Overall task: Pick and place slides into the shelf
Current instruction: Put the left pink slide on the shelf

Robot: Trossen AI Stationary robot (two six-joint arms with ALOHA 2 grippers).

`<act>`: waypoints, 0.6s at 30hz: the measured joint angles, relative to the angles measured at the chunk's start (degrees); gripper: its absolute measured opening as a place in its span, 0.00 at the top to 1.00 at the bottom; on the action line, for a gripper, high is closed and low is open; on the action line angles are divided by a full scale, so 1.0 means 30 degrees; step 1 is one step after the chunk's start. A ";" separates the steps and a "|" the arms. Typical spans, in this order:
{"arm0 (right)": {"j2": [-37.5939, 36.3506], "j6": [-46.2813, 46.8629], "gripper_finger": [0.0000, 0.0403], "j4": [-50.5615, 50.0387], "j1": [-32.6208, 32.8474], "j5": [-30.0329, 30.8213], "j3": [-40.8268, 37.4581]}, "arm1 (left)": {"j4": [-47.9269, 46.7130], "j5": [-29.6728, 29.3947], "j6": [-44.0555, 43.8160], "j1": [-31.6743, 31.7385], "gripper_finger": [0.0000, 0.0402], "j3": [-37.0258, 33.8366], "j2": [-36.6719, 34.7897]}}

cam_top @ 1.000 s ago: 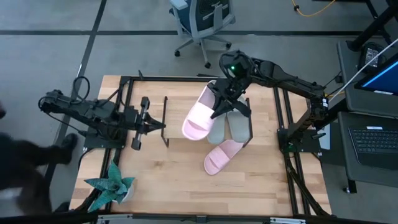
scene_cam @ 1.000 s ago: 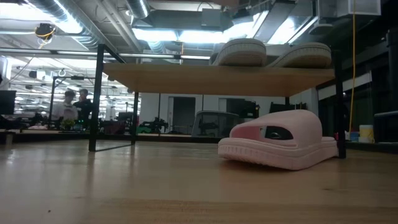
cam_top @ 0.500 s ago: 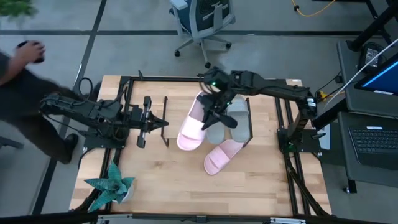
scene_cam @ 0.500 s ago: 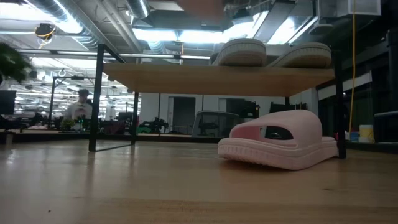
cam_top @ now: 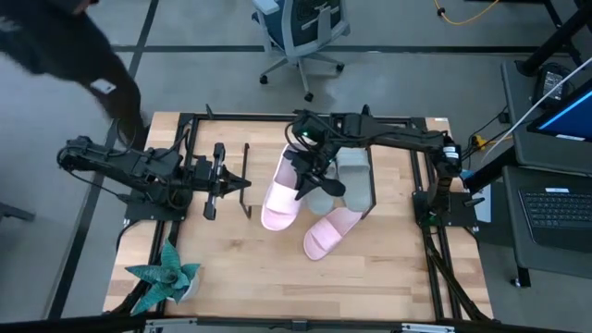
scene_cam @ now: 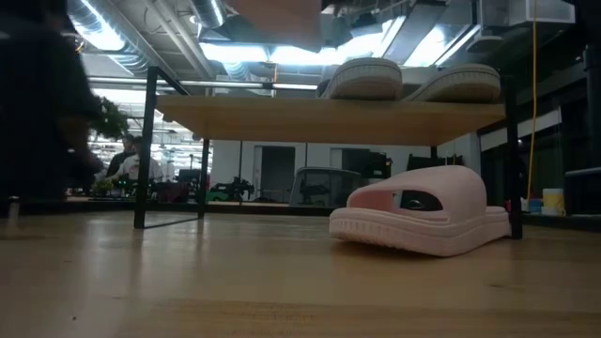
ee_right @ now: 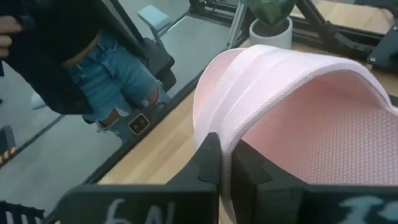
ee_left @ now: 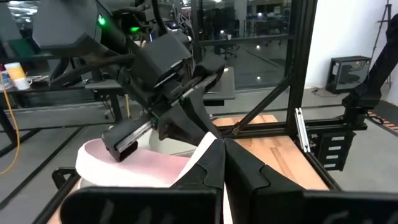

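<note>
My right gripper is shut on a pale pink slide, held in the air over the left part of the shelf. Its underside shows at the low view's top. Two grey-green slides lie side by side on the shelf board, soles down. The other pink slide rests sole down on the table before the shelf's right end. My left gripper is shut and empty, level, beside the shelf's left end frame. My right gripper pinches the side of the pink slide's wide strap, one finger outside it and the other inside the opening. The fingers slant down from the table's far right. The slide is lifted clear and tilted, hanging below and beyond the fingers.
A teal star-shaped plant stands at the table's near left corner. A person in dark top and jeans moves past the table's far left corner. An office chair stands beyond the far edge. Bare wood lies in the near middle.
My right gripper has gone down and toward the table's left and near edges, rolling its wrist, and has carried the pink slide from over the grey-green pair to the shelf's left part. The person has moved along the table's left side toward the far corner.
</note>
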 joint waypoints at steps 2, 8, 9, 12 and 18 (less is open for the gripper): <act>0.0155 -0.0090 0.96 0.0018 0.0000 0.0049 0.0000 | 0.0004 -0.0001 0.0000 0.0000 1.00 0.0000 0.0000; 0.1062 -0.0977 0.96 -0.0092 0.0000 0.0284 0.0022 | 0.0005 0.0000 -0.0015 0.0000 1.00 0.0000 0.0007; 0.1178 -0.0994 0.96 -0.0149 -0.0007 0.0277 0.0017 | 0.0009 0.0000 -0.0015 0.0000 1.00 0.0000 0.0003; 0.1425 -0.1014 0.96 -0.0209 -0.0015 0.0268 0.0015 | 0.0020 0.0000 -0.0022 0.0000 1.00 0.0000 0.0007; 0.1451 -0.1077 0.96 -0.1047 -0.0109 0.0371 0.0015 | 0.0020 -0.0005 -0.0027 0.0000 1.00 0.0000 0.0000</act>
